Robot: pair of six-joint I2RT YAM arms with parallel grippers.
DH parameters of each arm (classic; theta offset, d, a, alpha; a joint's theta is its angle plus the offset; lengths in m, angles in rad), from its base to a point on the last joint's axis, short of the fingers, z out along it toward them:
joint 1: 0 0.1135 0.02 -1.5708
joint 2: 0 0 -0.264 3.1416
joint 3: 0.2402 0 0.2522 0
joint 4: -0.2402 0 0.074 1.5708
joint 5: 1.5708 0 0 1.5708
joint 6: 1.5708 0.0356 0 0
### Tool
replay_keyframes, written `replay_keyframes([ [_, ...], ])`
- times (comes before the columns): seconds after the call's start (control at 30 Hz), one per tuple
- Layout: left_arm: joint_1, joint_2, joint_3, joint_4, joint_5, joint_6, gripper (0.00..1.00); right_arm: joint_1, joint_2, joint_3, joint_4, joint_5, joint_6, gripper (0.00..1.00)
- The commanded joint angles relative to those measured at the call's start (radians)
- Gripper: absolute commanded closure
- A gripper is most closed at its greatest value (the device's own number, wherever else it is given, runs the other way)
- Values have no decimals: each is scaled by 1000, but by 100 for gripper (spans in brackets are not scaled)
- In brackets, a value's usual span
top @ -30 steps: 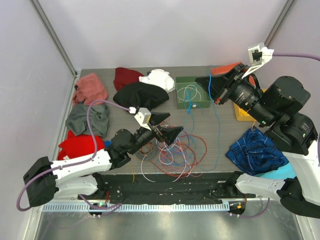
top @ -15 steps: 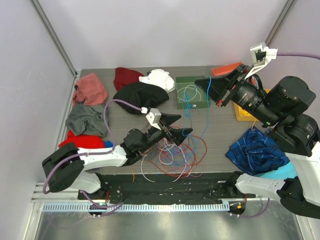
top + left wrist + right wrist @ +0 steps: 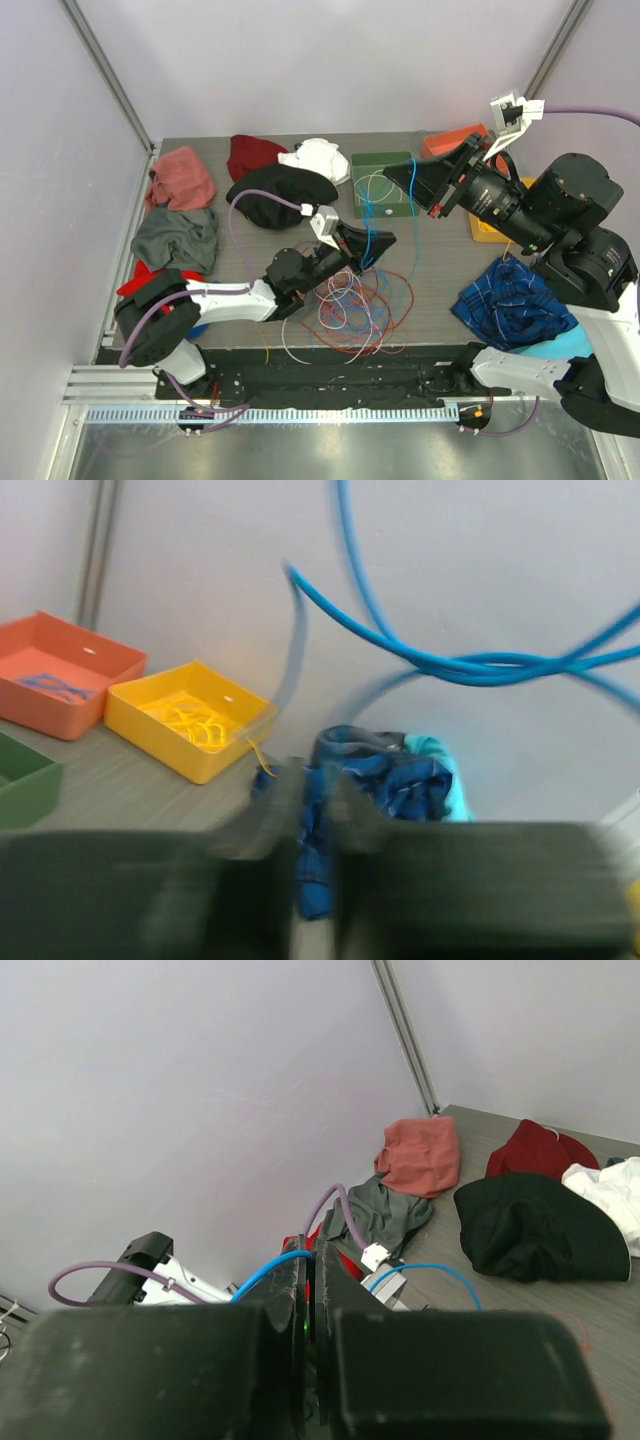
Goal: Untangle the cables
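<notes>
Near six o'clock on the bench [image 3: 455, 270], a loose tangle of the cables [image 3: 350, 300]: red, white, orange and blue loops overlapping on the wood grain. At the tangle's one o'clock edge, left fingers [image 3: 380, 241] lifted among blue strands. From the left wrist, only two blurred dark blocks with a narrow slit between, and a blue cable [image 3: 470, 665] crossing the air above them; cannot tell whether clenched on anything or merely close together. Higher, toward one o'clock, right fingers [image 3: 400, 178] clenched flat against each other over the green tray [image 3: 356, 195], grasping the blue cable, with blue line showing on either side of the shut seam in the right wrist view and two blue strands hanging down to the heap. Inside the green tray, at twelve o'clock, white loops. Beyond, at one o'clock, an orange tray [image 3: 100, 665] with a scrap of blue cable; beside it, nearer three o'clock, a yellow tray [image 3: 150, 740] with coiled yellow cable. At four o'clock, a blue plaid cloth [image 3: 510, 300] bunched near the right arm's base. From nine round to twelve o'clock, more garments: red cloth [image 3: 150, 278], grey cloth [image 3: 175, 238], pink cloth [image 3: 182, 175], maroon cloth [image 3: 255, 152], black cloth [image 3: 285, 190] and white cloth [image 3: 320, 158], all apart from the tangle.
</notes>
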Motion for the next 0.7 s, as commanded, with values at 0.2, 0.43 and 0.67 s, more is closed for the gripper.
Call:
replay_keyframes([
  [0.2, 10, -229, -149, -410, -248, -62, 100, 5, -56, 1, 22, 167, -74, 99],
  [0.43, 25, -359, -224, -839, -405, -225, 100, 5, -7, 102, 27, 301, -141, 99],
  [0.67, 56, -401, -257, -1093, -464, -390, 100, 5, 27, 203, 33, 391, -183, 99],
])
